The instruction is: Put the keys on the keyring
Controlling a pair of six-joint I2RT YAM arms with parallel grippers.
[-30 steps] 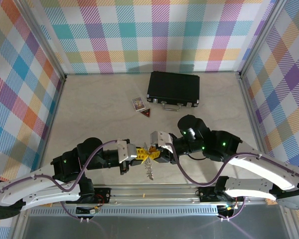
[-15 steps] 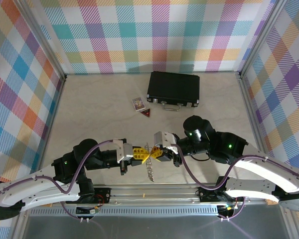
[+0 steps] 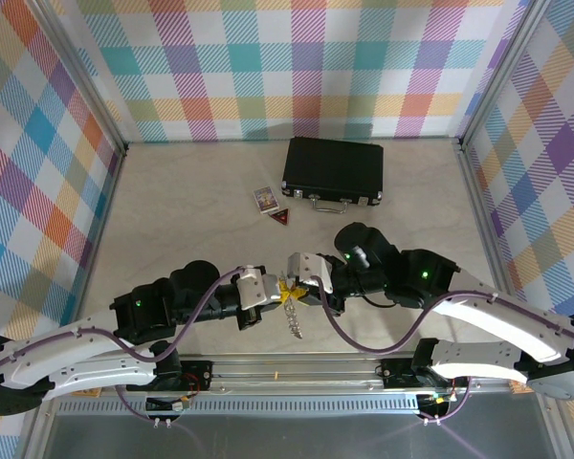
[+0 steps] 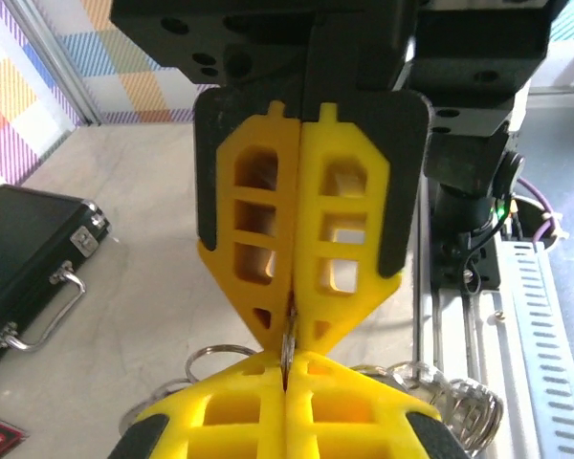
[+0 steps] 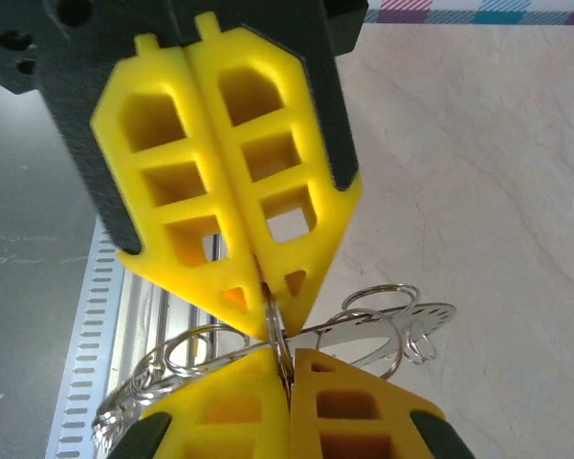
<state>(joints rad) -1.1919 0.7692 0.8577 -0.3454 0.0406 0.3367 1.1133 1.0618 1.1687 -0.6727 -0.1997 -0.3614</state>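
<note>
- Grippers meet tip to tip low in the centre of the overhead view, just above the arm bases, the left gripper coming in from the left and the right gripper from the right.
- The left gripper's yellow lattice plastic fingers are pressed flat together, nipping a thin strand of grey metal at their very tips.
- The right gripper's matching yellow fingers are likewise fully closed on that wire from the opposite side.
- Between them, clear of the pale table, hangs the grey metal keyring strung all round with small silvery pieces. Its pieces trail toward the bottom of the overhead frame.
- I cannot make out the small red-headed key in either grip.
- The step in hand looks like steadying or re-gripping the keyring, not threading. Next, one gripper probably has to let go and fetch a key while the other keeps hold of the ring.
- Farther up lie a small printed card and a dark red triangular tag, with a black hard case with a metal handle beyond them in the upper centre.
</note>
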